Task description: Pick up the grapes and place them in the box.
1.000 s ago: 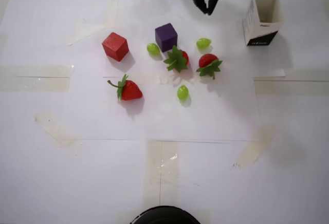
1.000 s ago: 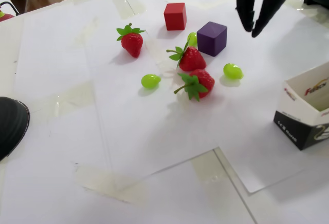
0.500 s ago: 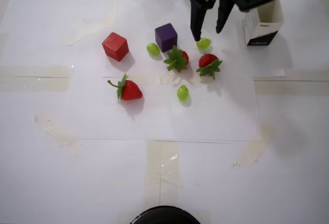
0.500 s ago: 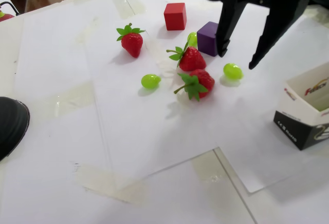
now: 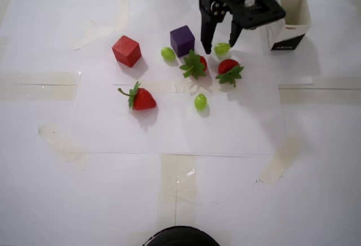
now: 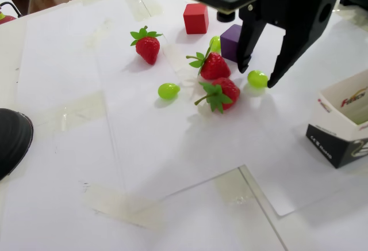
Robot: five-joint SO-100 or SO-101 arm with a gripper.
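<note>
Three light-green grapes lie on the white paper. One grape [image 5: 222, 48] [image 6: 257, 79] sits between the fingertips of my black gripper [image 5: 219, 47] [image 6: 256, 77], which is open and lowered around it. A second grape [image 5: 167, 53] [image 6: 215, 44] rests to the left of the purple cube in the overhead view. The third grape [image 5: 200, 101] [image 6: 168, 91] lies apart toward the table's middle. The white box [image 5: 293, 21] [image 6: 344, 125], open at the top with a black band, stands to the right of the gripper in both views.
Three red strawberries [image 5: 140, 97] [image 5: 194, 64] [image 5: 228, 70] lie among the grapes, two of them close to the gripper. A purple cube [image 5: 182, 40] and a red cube [image 5: 126, 51] stand to the left. A black round object [image 6: 10, 139] sits at the table edge.
The gripper came down from the far edge, opened wider and now straddles the grape near the box. Nothing on the table has shifted.
</note>
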